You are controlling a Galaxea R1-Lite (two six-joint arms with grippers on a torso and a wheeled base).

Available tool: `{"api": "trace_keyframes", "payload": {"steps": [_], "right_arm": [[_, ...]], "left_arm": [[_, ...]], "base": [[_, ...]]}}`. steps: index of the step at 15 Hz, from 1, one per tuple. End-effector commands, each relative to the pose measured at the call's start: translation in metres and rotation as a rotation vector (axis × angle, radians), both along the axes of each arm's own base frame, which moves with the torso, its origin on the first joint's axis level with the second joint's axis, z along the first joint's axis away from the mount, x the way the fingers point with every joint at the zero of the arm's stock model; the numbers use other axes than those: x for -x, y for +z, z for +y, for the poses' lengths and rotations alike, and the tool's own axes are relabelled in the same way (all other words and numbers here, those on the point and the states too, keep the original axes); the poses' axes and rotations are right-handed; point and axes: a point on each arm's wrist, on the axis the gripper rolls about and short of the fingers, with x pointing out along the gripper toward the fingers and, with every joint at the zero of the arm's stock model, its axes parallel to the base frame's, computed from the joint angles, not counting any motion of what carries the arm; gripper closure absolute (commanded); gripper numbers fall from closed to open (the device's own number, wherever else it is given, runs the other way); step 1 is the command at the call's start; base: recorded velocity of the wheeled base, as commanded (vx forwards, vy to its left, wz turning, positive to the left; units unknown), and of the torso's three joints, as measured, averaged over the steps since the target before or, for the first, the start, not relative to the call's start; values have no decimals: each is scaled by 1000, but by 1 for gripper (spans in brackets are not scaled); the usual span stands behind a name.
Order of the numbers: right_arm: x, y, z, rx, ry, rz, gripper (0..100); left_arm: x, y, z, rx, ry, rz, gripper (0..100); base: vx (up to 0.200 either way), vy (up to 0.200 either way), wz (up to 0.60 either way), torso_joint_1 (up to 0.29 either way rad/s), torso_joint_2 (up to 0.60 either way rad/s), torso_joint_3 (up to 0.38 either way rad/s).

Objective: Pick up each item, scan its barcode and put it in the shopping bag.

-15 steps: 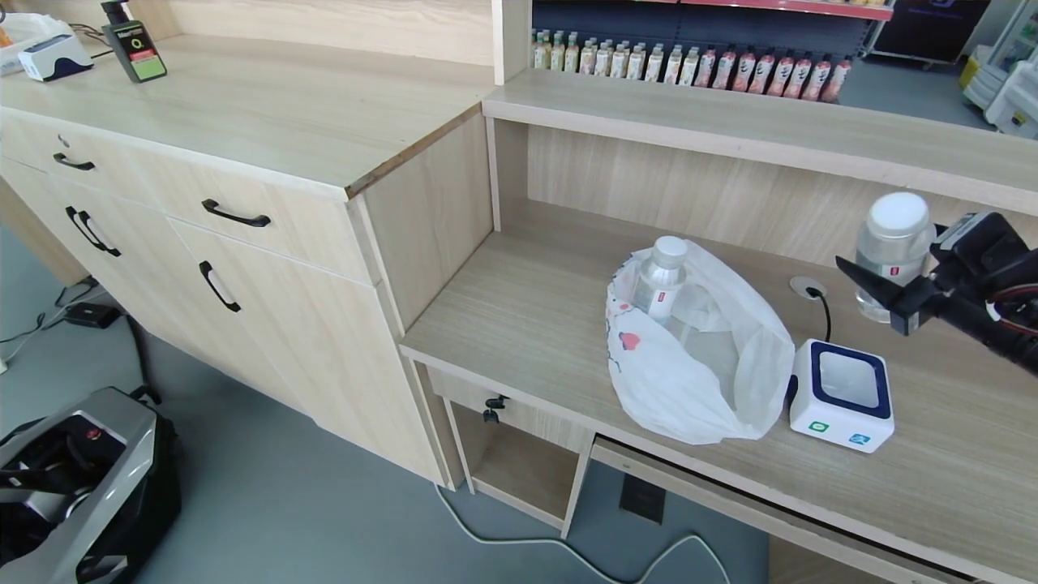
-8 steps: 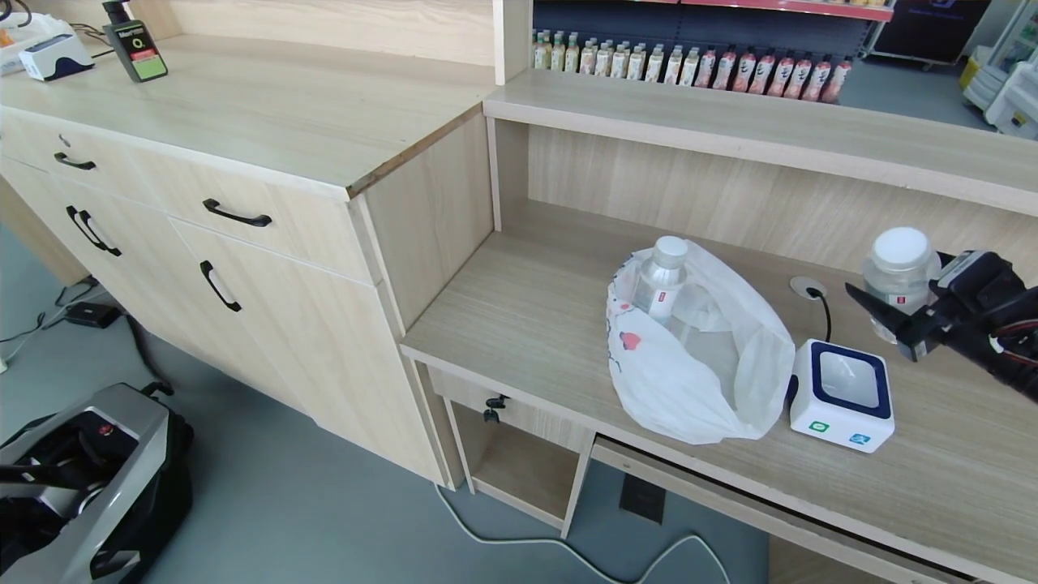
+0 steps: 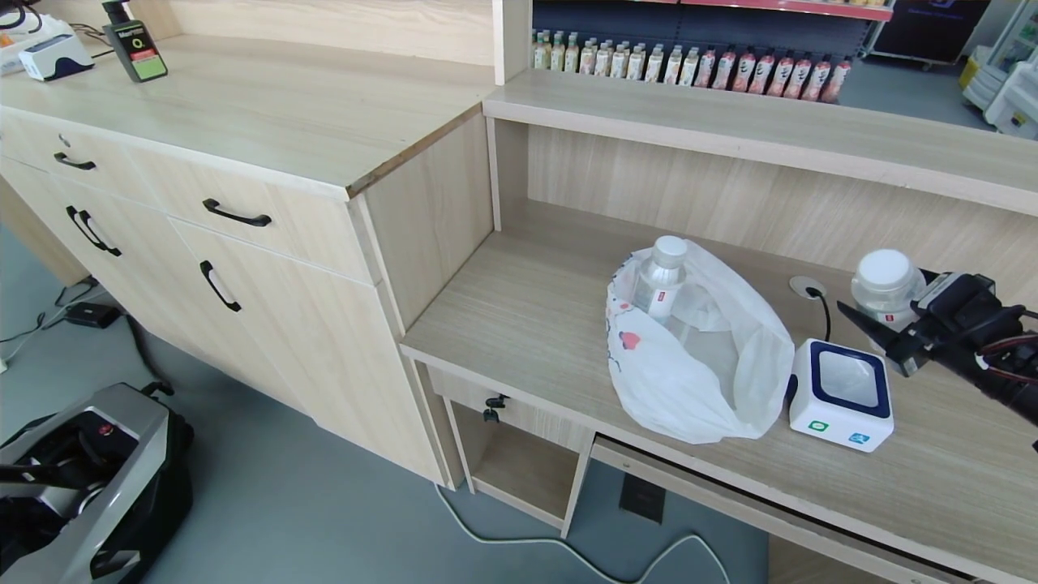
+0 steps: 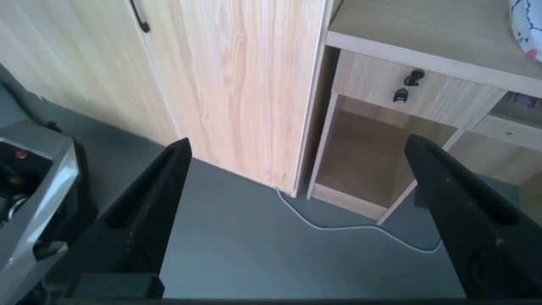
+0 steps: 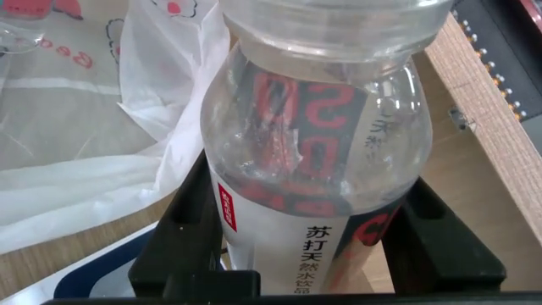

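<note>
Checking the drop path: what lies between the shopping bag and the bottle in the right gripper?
In the head view, a round cable port and its black cable, running to the white scanner beside the bag.

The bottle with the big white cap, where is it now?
The bottle is on the right of the head view, held by the right gripper over the desk, behind the scanner, right of the shopping bag.

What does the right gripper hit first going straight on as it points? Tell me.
The right gripper, shut on the bottle, would likely meet the desk's back panel first, passing behind the scanner and the bag; depth is unclear.
</note>
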Motion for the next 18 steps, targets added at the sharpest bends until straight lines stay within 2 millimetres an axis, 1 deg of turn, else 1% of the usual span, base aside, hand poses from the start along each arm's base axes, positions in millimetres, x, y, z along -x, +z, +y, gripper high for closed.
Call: {"api": "trace_keyframes", "payload": {"steps": [1, 9, 18], "right_arm": [[-2, -3, -1, -2, 0, 10, 100], [-10, -7, -3, -3, 0, 14, 100], [-15, -13, -1, -8, 10, 24, 100]], "left_arm": [[0, 0, 0, 0, 0, -1, 0], [0, 0, 0, 0, 0, -1, 0], [0, 0, 0, 0, 0, -1, 0]], "base": [[0, 0, 0, 0, 0, 0], [0, 0, 0, 0, 0, 0], [0, 0, 0, 0, 0, 0]]}}
